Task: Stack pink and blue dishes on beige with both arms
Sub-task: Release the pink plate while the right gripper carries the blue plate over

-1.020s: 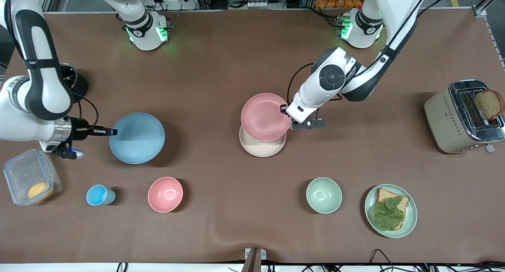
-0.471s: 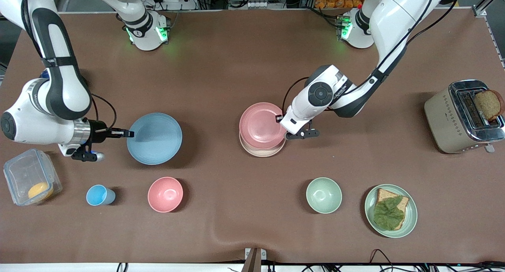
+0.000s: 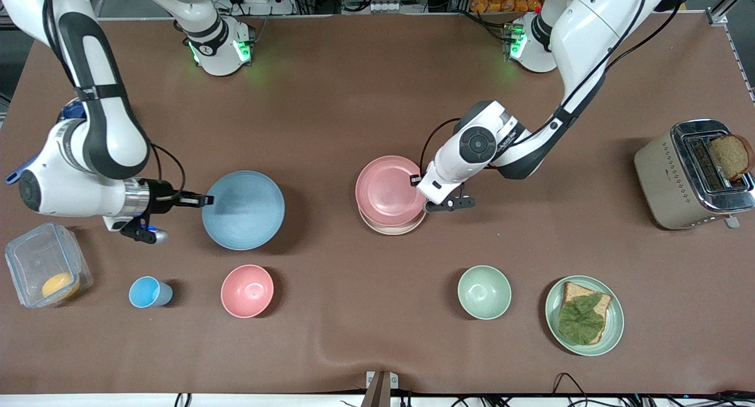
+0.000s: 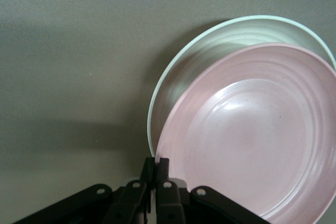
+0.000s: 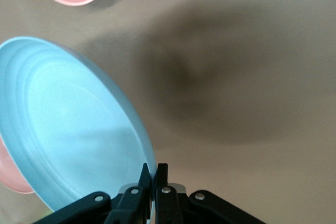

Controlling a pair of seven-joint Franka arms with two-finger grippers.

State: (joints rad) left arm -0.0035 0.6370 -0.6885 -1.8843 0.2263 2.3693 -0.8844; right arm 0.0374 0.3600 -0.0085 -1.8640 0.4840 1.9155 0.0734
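The left gripper (image 3: 420,181) has its fingers clamped on the rim of the pink plate (image 3: 389,190), which is held just above the beige plate (image 3: 390,227) at the middle of the bench (image 3: 354,100). The right gripper (image 3: 203,200) has its fingers clamped on the rim of the blue plate (image 3: 243,210), held above the bench, over a spot near the pink bowl (image 3: 247,291).

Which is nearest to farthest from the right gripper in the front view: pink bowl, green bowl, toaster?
From the right gripper, shut on the blue plate:
1. Pink bowl, nearer the camera.
2. Green bowl, toward the left arm's end.
3. Toaster, at the left arm's end.
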